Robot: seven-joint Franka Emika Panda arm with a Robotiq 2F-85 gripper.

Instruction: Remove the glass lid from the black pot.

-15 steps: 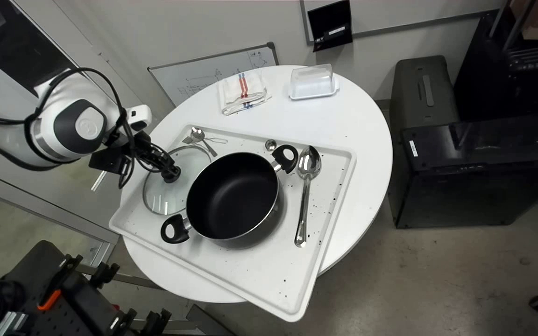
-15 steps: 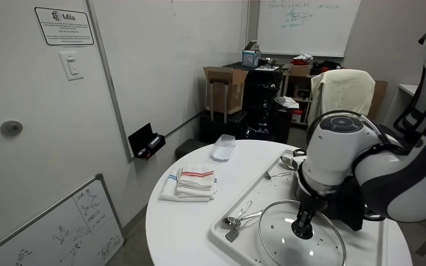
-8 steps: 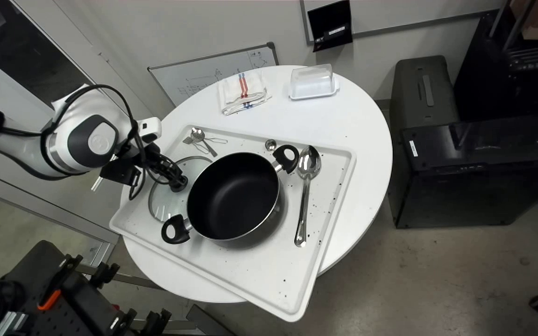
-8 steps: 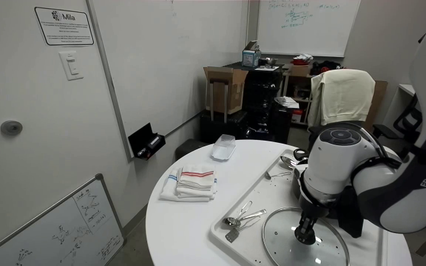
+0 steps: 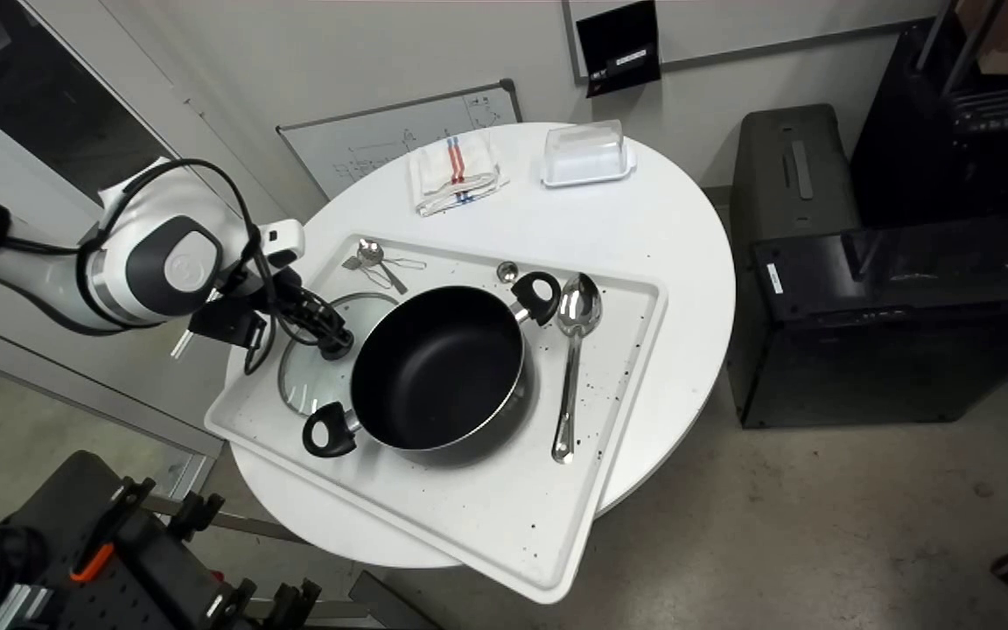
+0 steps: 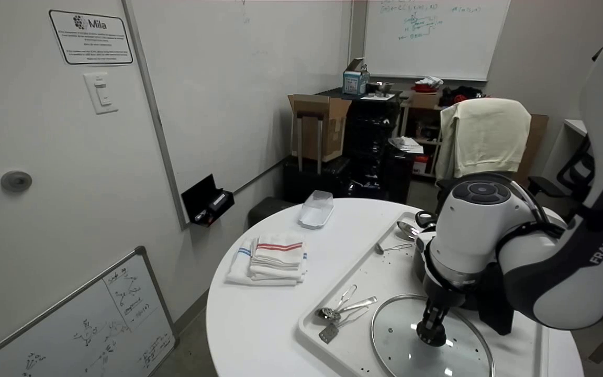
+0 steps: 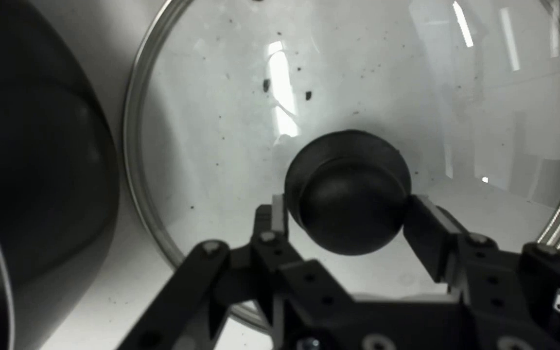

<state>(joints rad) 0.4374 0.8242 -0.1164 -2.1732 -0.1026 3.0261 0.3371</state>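
Observation:
The black pot (image 5: 438,367) stands uncovered on the white tray. Its dark side shows at the left of the wrist view (image 7: 42,160); in an exterior view it is mostly hidden behind the arm. The glass lid (image 5: 307,381) lies level beside the pot, partly hidden by it and the gripper. It also shows in an exterior view (image 6: 395,330) and in the wrist view (image 7: 212,121). My gripper (image 7: 348,198) is opening around the lid's black knob, one finger at each side. The lid is at tray height; I cannot tell whether it fully rests there.
The white tray (image 5: 469,516) also holds a large spoon (image 5: 570,376), a small ladle (image 5: 507,272) and several small utensils (image 6: 335,317) near its edge. Folded towels (image 6: 278,259) and a clear-covered dish (image 6: 316,209) stand on the round white table.
Between one second and half a second ago, the gripper moved down with the lid toward the tray and slightly closer to the pot. Since then, almost nothing has moved.

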